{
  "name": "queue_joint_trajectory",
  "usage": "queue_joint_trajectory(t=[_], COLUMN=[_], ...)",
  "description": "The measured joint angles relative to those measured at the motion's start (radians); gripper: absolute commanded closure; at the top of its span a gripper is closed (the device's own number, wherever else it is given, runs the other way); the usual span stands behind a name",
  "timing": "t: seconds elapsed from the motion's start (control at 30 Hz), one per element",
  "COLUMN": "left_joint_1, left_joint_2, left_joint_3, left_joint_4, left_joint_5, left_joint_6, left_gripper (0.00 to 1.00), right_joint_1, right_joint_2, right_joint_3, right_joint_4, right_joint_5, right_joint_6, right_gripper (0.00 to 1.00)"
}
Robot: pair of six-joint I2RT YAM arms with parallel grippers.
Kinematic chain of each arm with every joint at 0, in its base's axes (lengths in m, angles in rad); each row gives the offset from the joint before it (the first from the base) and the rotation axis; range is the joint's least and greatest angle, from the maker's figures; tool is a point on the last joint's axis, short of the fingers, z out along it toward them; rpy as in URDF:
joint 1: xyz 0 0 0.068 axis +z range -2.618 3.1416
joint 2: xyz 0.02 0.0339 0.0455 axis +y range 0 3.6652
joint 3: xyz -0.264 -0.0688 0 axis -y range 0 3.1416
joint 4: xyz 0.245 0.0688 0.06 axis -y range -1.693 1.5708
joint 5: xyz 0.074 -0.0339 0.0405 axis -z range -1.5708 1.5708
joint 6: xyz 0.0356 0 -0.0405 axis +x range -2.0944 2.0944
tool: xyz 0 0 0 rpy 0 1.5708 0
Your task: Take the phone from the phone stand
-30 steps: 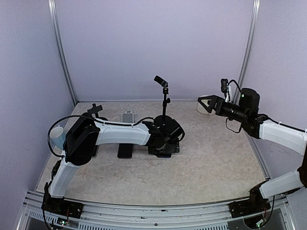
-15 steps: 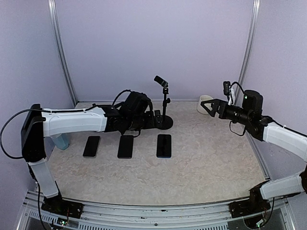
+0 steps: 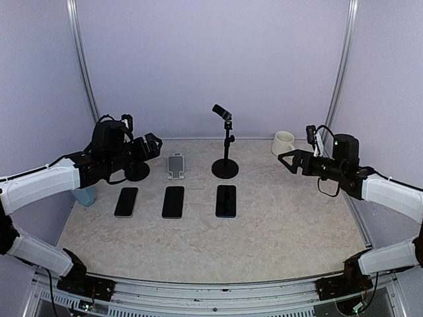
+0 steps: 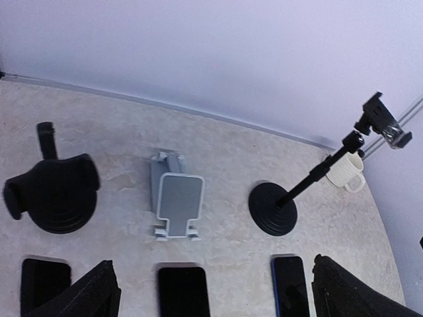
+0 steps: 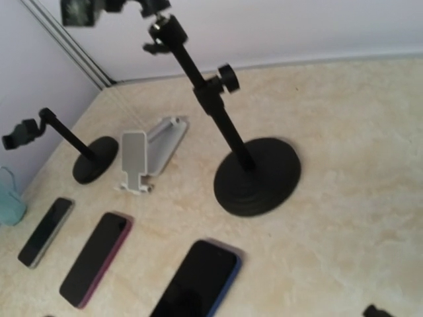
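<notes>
Three phones lie flat in a row on the table: a dark one (image 3: 126,201), a maroon-edged one (image 3: 173,201) and a blue-edged one (image 3: 226,201). Behind them stand a short black phone stand (image 3: 137,172), a silver folding stand (image 3: 175,165) and a tall black pole stand (image 3: 225,168). No stand has a phone on it. My left gripper (image 3: 149,146) hovers open at the rear left above the short stand, and its fingers (image 4: 86,294) frame the middle phone (image 4: 183,290). At the right my right gripper (image 3: 287,160) hangs open, looking at the blue-edged phone (image 5: 198,281).
A white mug (image 3: 283,142) sits at the back right near the right gripper. A pale blue cup (image 3: 82,195) stands at the left edge. Walls and metal posts close in the back and sides. The tall stand's clamp (image 3: 222,111) rises above the table.
My left arm has swung back from the tall stand's base to the rear left, uncovering the blue-edged phone flat on the table. The right gripper has drifted slightly right and down.
</notes>
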Motion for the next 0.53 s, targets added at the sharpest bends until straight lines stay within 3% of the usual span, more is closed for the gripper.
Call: queue_joint_trajectory(t=[0.23,0.53], left_joint_1=[0.151,0.181], left_joint_2=[-0.103,-0.125], left_joint_3=[-0.144,-0.191], left_joint_4=[0.014,0.01], left_joint_5=[0.055,0.063], left_joint_6=[0.024,0.041], left_gripper=[0.01,0.01], right_joint_1=[-0.003,-0.004], right_joint_2=[0.0,0.0], right_joint_3=[-0.092,-0.137], right_joint_4=[0.006,0.021], right_joint_5=[0.019,0.033], right_joint_6=[-0.012,-0.016], right_gripper=[0.0,0.0])
